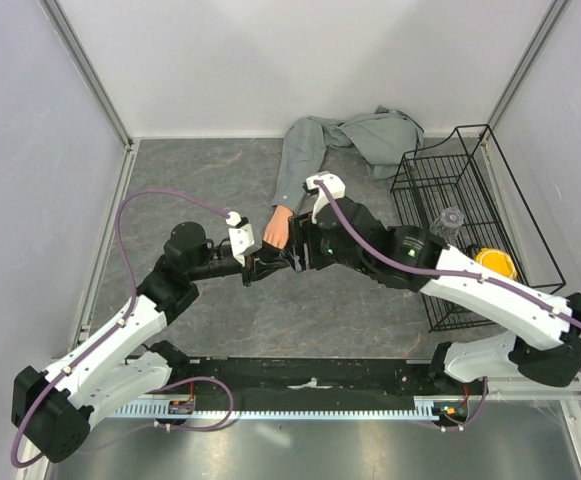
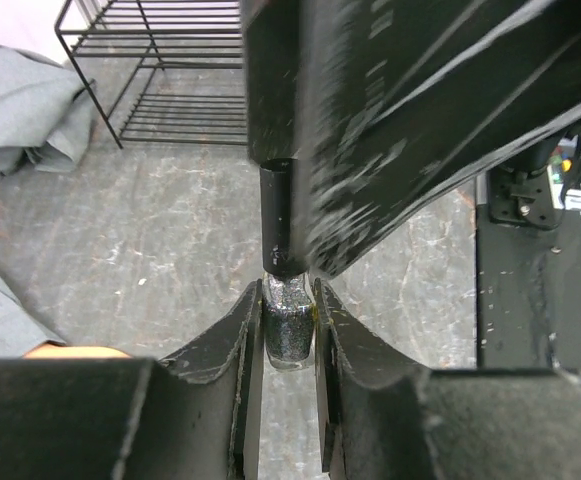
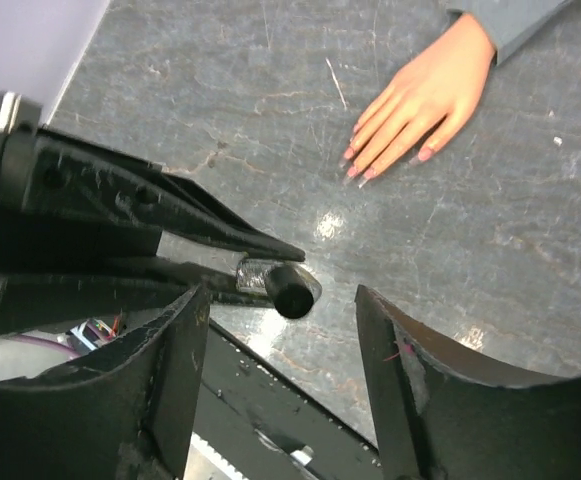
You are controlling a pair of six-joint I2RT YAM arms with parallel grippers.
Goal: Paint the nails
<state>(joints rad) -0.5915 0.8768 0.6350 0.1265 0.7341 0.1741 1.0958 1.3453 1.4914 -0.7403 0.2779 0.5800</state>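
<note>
A peach mannequin hand (image 3: 422, 98) in a grey sleeve (image 1: 308, 150) lies palm down on the table. Its tiny pinkish nails (image 3: 356, 168) show in the right wrist view. In the top view the hand (image 1: 277, 228) is just behind both grippers. My left gripper (image 2: 288, 290) is shut on a small dark glittery bottle (image 2: 288, 325) with a black cap (image 2: 278, 215), held above the table. My right gripper (image 3: 278, 312) is open, and the cap (image 3: 293, 290) sits between its fingers, touching neither. In the top view the two grippers meet, left (image 1: 258, 269), right (image 1: 288, 258).
A black wire basket (image 1: 450, 170) stands at the right, holding a clear jar (image 1: 450, 222) and a yellow object (image 1: 495, 262). The rest of the grey shirt (image 1: 375, 135) is bunched at the back. White walls enclose the table.
</note>
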